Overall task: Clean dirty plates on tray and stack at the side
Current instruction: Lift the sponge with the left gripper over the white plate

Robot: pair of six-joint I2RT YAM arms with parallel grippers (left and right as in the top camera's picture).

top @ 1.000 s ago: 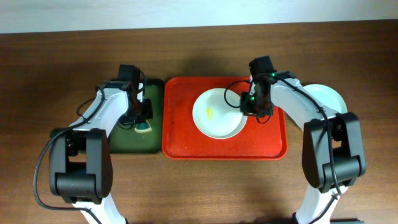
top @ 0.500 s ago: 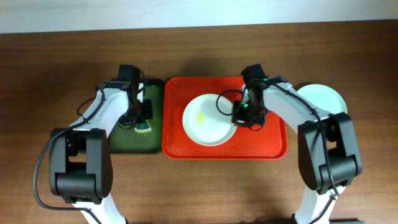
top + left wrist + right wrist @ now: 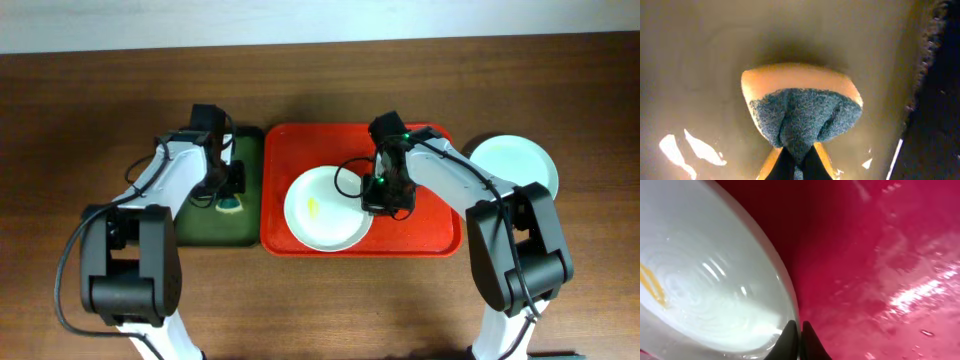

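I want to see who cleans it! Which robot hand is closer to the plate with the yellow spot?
Right. The right gripper pinches the rim of the plate on the red tray. The left gripper is away to its left, over the green tray, holding a sponge.

Both arms reach forward with elbows bent. The left gripper (image 3: 229, 198) points down, fingers pinched together; the right gripper (image 3: 369, 203) angles inward, fingertips likewise pressed close.
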